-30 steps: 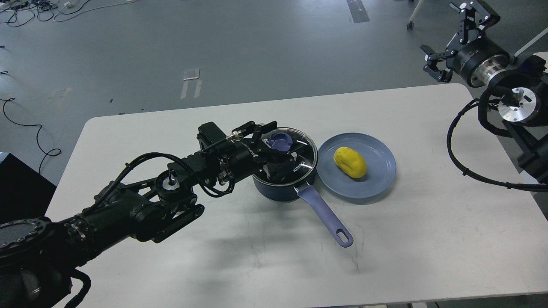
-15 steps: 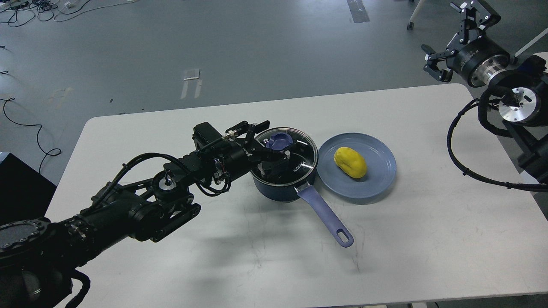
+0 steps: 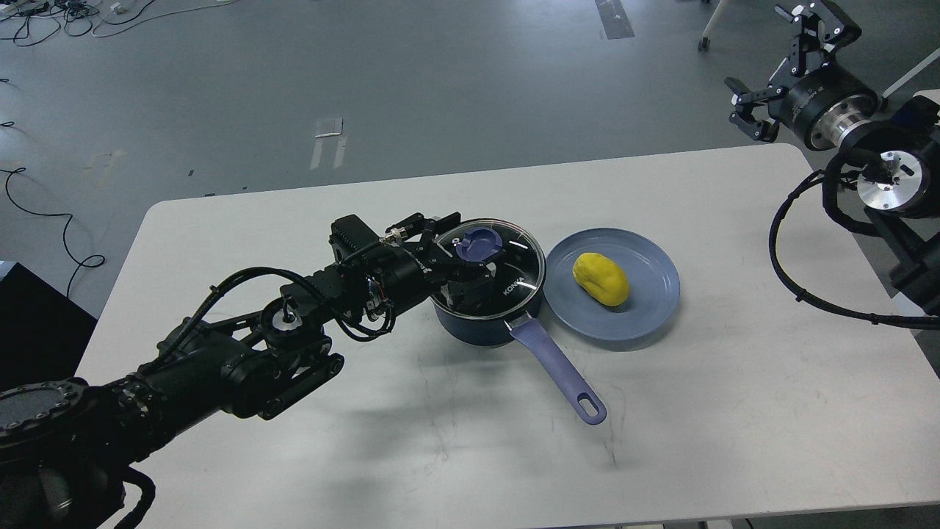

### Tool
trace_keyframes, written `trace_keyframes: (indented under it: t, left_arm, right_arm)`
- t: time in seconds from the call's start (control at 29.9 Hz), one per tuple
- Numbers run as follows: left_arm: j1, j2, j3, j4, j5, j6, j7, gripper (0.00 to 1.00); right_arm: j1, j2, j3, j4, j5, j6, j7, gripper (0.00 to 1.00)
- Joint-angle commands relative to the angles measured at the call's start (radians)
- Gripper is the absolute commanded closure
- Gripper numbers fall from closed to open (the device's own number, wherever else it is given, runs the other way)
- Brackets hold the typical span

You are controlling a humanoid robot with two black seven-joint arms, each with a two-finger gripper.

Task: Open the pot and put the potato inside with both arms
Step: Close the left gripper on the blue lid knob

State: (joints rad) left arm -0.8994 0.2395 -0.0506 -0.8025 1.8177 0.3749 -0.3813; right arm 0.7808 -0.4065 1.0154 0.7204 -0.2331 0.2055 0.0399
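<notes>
— Since a second ago, what moved?
— Your left gripper point(image 3: 470, 258) has pulled back slightly; its fingers straddle the knob point(image 3: 477, 245), grip uncertain.
— Progress?
— Lid point(image 3: 507, 253) is on the pot point(image 3: 477, 323). Potato point(image 3: 601, 278) waits on the plate point(image 3: 646, 308). Your right gripper point(image 3: 778, 70) hangs open and empty, well away.

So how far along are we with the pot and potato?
Nothing is finished. The glass lid sits on the pot; the left hand is open at its knob. The potato lies on the plate; the right hand hangs open, away.
</notes>
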Motion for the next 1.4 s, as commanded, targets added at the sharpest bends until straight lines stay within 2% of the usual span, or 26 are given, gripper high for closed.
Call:
trace_keyframes:
  t: [0.0, 0.53, 0.63, 0.67, 0.8, 1.2, 1.37]
  left_arm:
    - [-0.001, 0.001, 0.0, -0.004, 0.0, -0.001, 0.001, 0.02]
    - [0.016, -0.014, 0.015, 0.009, 0.002, -0.001, 0.001, 0.03]
    - [0.014, -0.012, 0.015, 0.009, 0.0, -0.001, 0.002, 0.09]
    - [0.016, -0.011, 0.015, 0.009, 0.0, -0.001, 0.001, 0.16]
    - [0.016, -0.011, 0.015, 0.009, 0.0, 0.001, 0.002, 0.22]
    - [0.013, -0.008, 0.015, 0.008, 0.005, 0.01, -0.001, 0.32]
    - [0.011, -0.009, 0.029, 0.002, 0.005, 0.027, -0.025, 0.35]
  right_arm:
    - [0.0, 0.0, 0.0, -0.006, 0.0, 0.0, 0.0, 0.0]
    - [0.0, -0.015, -0.001, -0.007, 0.0, 0.002, 0.0, 0.0]
    - [0.0, -0.015, -0.001, -0.007, 0.0, 0.0, 0.0, 0.0]
    - [0.0, -0.015, -0.001, -0.007, 0.0, 0.002, 0.0, 0.0]
    - [0.0, -0.015, -0.001, -0.007, 0.0, 0.002, 0.0, 0.0]
    - [-0.005, -0.015, -0.003, -0.009, 0.0, 0.002, 0.0, 0.0]
    - [-0.009, -0.015, -0.005, -0.018, 0.0, 0.002, 0.001, 0.0]
